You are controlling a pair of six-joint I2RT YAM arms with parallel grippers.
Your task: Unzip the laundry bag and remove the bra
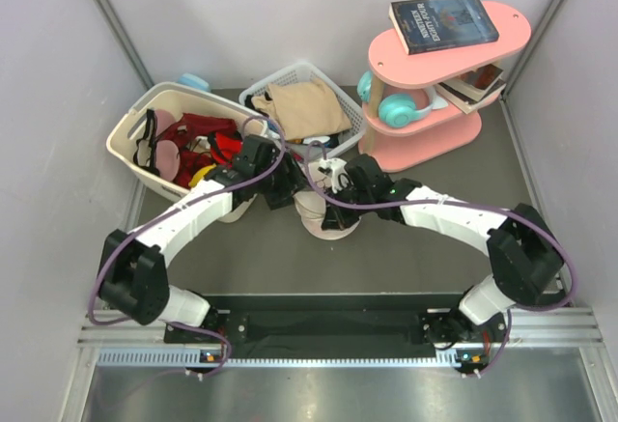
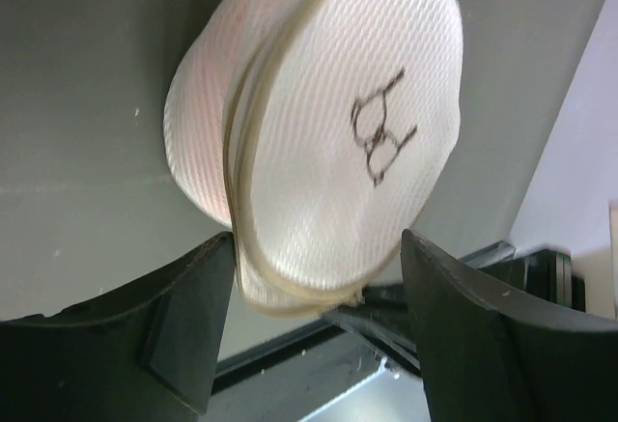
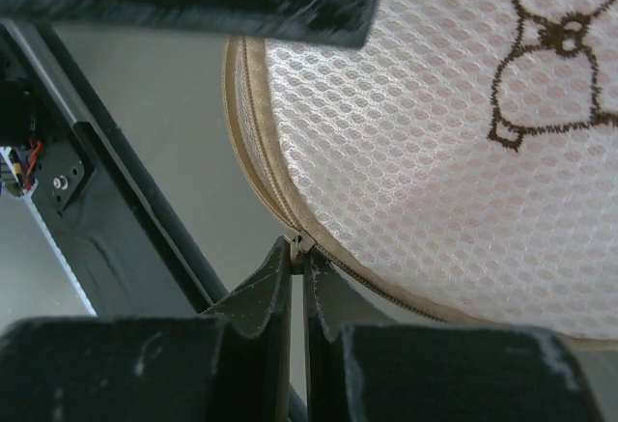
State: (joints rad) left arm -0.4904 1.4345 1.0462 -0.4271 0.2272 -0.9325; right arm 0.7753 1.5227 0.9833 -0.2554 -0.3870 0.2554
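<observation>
Right claw [image 3: 297,267] shut tight on zip pull [image 3: 300,241] at laundry bag [image 3: 435,152] rim — left claw [image 2: 319,248] open w/ bag between fingers.

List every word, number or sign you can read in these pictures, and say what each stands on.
On the dark book atop the pink shelf: pale title lettering, too small to read.
On the laundry bag: no words, only a dark bra-outline sign.
No other text shows.
</observation>
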